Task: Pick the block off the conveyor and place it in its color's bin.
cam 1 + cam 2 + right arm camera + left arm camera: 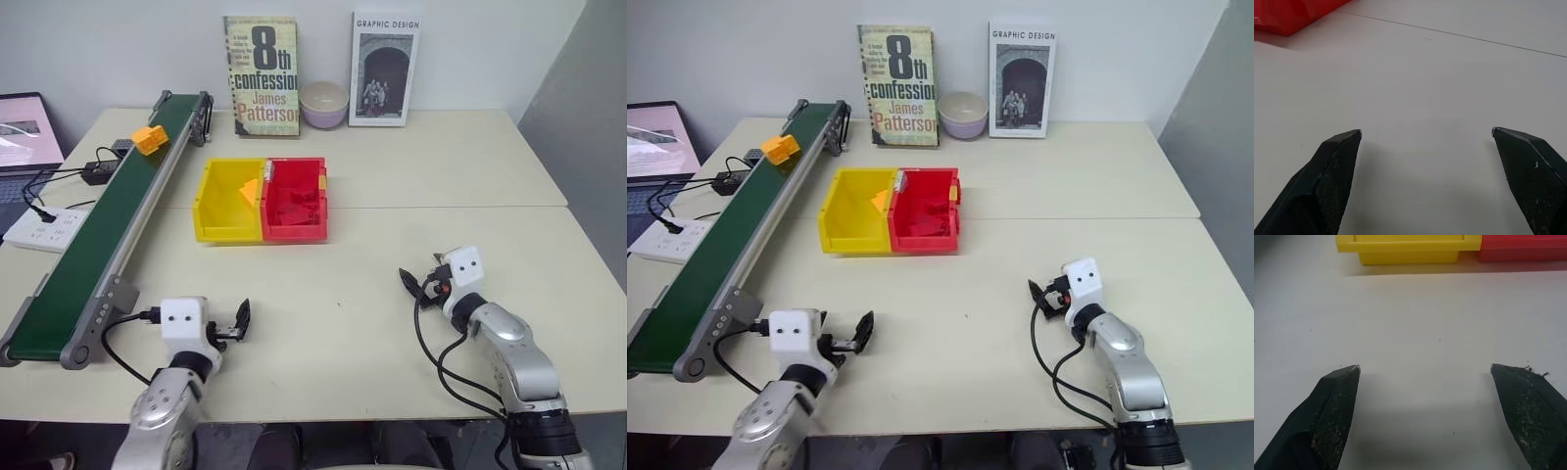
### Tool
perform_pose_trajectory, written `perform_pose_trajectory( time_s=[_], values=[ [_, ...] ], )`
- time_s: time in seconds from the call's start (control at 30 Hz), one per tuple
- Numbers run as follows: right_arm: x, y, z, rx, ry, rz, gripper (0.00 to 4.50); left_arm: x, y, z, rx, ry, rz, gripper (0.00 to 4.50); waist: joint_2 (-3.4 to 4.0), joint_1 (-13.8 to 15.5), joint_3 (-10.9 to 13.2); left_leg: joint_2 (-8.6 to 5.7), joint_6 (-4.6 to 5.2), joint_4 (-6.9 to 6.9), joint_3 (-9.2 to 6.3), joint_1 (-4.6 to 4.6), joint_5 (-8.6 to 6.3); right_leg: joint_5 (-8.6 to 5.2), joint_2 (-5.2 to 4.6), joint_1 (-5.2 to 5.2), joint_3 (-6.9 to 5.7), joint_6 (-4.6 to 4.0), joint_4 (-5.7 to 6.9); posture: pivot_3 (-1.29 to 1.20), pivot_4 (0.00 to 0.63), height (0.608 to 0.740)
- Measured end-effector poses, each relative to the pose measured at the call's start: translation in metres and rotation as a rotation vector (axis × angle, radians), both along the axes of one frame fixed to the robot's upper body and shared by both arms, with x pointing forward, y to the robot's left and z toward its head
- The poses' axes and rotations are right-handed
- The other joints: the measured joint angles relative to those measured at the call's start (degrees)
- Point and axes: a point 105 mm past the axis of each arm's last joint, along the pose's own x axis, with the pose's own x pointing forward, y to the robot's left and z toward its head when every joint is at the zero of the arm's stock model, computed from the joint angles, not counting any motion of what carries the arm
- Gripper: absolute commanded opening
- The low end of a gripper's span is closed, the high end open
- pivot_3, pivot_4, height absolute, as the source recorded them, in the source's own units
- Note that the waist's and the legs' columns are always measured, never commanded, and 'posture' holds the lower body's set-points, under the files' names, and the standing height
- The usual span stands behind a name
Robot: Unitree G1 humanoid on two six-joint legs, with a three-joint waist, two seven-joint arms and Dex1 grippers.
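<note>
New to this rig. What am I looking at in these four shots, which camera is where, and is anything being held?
It is a two-armed humanoid at a table. Two pictures come from its head, looking down; the other two come from cameras on each wrist, looking along the black fingers. The left gripper and right gripper are both open and hold nothing. On the table: a green conveyor carrying a yellow block near its far end, and a yellow bin joined to a red bin. Two books and a bowl stand at the back.
</note>
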Motion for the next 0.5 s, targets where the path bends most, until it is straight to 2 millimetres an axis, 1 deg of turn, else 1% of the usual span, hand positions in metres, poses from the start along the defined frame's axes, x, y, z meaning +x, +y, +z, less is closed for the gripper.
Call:
perform_pose_trajectory(
  time_s=[0.07,0.17,0.3,0.4,0.47,0.5],
  values=[
    [0.003,0.002,0.008,-0.006,-0.016,0.048,4.5,-0.01,0.01,0.01,-0.007,-0.011,-0.02,4.45,0.01,-0.1,0.0,0.0,0.0,0.0,0.0,0.01,0.0,-0.01,0.01,-0.01,-0.01,-0.01,0.0,0.0,0.15,0.74],
    [0.004,0.008,0.019,0.008,-0.032,0.124,4.5,-0.025,0.028,0.017,0.0,0.001,-0.028,4.45,0.01,0.0,0.0,0.0,0.0,0.0,0.01,0.01,0.0,-0.02,0.02,0.0,-0.03,-0.04,0.01,0.0,0.15,0.74],
    [0.003,0.018,0.027,0.043,-0.024,0.222,4.5,-0.033,0.047,0.029,-0.022,-0.033,0.009,4.45,-0.03,0.1,0.1,-0.01,0.01,0.01,0.0,0.0,0.0,-0.02,0.01,0.01,-0.04,-0.04,-0.02,0.0,0.15,0.74],
    [-0.003,0.032,0.033,0.098,-0.003,0.339,4.5,-0.041,0.055,0.037,0.003,-0.056,0.033,4.45,-0.06,0.1,0.1,0.0,0.01,0.0,-0.01,0.0,-0.01,-0.03,0.01,0.02,-0.04,-0.06,-0.05,0.0,0.15,0.74],
    [-0.01,0.041,0.038,0.138,0.024,0.434,4.5,-0.046,0.063,0.048,0.009,-0.096,0.07,4.45,-0.11,0.1,0.2,0.02,0.0,0.01,-0.05,-0.01,-0.01,-0.03,0.01,0.02,-0.04,-0.06,-0.06,0.0,0.15,0.74],
    [-0.015,0.047,0.046,0.16,0.037,0.51,4.5,-0.049,0.072,0.058,0.009,-0.136,0.121,4.45,-0.11,0.1,0.3,0.04,0.0,0.01,-0.11,-0.01,-0.01,-0.03,0.01,0.02,-0.04,-0.06,-0.05,0.0,0.15,0.74]
  ],
)
